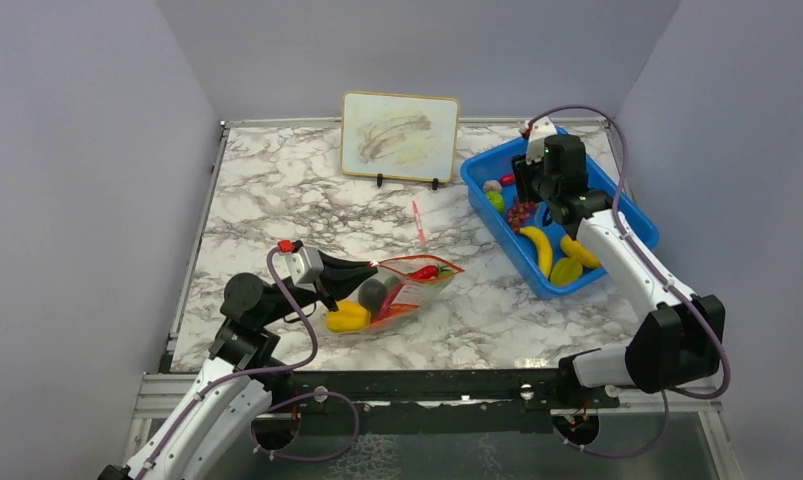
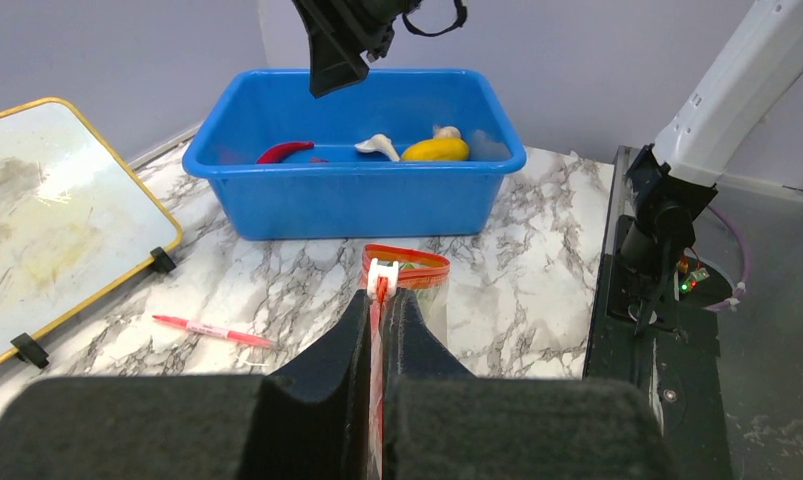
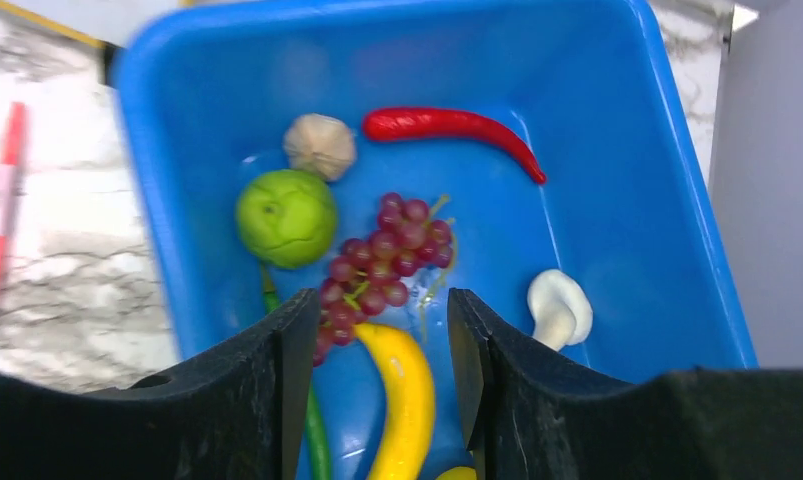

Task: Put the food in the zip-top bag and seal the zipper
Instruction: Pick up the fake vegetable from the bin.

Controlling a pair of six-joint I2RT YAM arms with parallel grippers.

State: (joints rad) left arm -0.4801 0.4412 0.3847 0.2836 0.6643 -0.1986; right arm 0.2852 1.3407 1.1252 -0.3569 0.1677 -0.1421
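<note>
From where I stand, the left gripper (image 2: 379, 300) is clenched on the zipper (image 2: 407, 254). Its two black fingers press together with the red-orange strip pinched between them, just behind a small white slider (image 2: 382, 270). Past the fingers the strip parts into a loop, so the mouth gapes there. The zip-top bag (image 1: 417, 290) hangs from the gripper over the marble table (image 1: 277, 190) in front of the left arm, toward the near edge and well apart from the blue bin (image 1: 477, 185). Through the clear plastic I make out a yellow pepper (image 1: 347, 317) at the end nearest the arm, a dark round piece (image 1: 374, 292) beside it and a small red chili (image 1: 424, 272) up by the strip. The right gripper (image 3: 382, 310) hangs over the bin at the far right of the table. Its jaws stand apart and grasp nothing. Directly beneath the gap sit the purple grapes (image 3: 389, 250) and the top of a banana (image 3: 402, 390). Around them in the bin lie a long red chili (image 3: 457, 130), a green round fruit (image 3: 285, 217), a pale bulb (image 3: 319, 145) and a white mushroom (image 3: 560, 308). A red-and-white pen (image 1: 417, 222) rests on the marble between the bag and a smeared whiteboard (image 1: 400, 135), which is propped upright at the far edge.
</note>
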